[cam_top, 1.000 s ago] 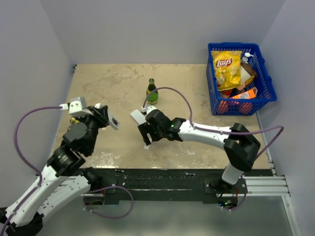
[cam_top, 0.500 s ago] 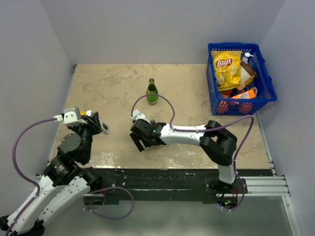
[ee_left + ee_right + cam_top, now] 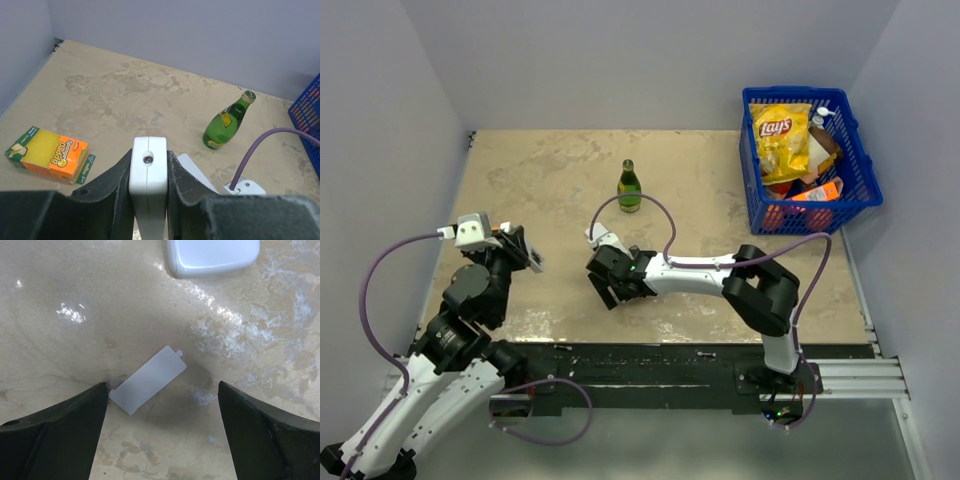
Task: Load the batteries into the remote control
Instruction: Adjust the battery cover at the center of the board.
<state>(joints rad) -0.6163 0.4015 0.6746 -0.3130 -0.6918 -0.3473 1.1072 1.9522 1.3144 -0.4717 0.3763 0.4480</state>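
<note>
My left gripper [image 3: 525, 257] is shut on the white remote control [image 3: 148, 175], whose end sticks out between the black jaws in the left wrist view. My right gripper [image 3: 615, 287] is open and low over the table. A thin white battery cover [image 3: 148, 380] lies flat between its fingers [image 3: 55, 430], its corner touching the left one. The rounded end of another white piece [image 3: 212, 257] lies just beyond. A flat white piece [image 3: 195, 170] shows behind the left gripper's right finger. The batteries are not in view.
A green glass bottle [image 3: 629, 187] stands mid-table, also in the left wrist view [image 3: 227, 121]. A blue basket [image 3: 815, 215] with a chip bag and boxes sits at the back right. An orange sponge pack [image 3: 50, 156] lies at the left. Walls close in at the left, back and right.
My right arm has folded and brought its gripper down over the cover. My left gripper has drawn back and left a little with the remote.
</note>
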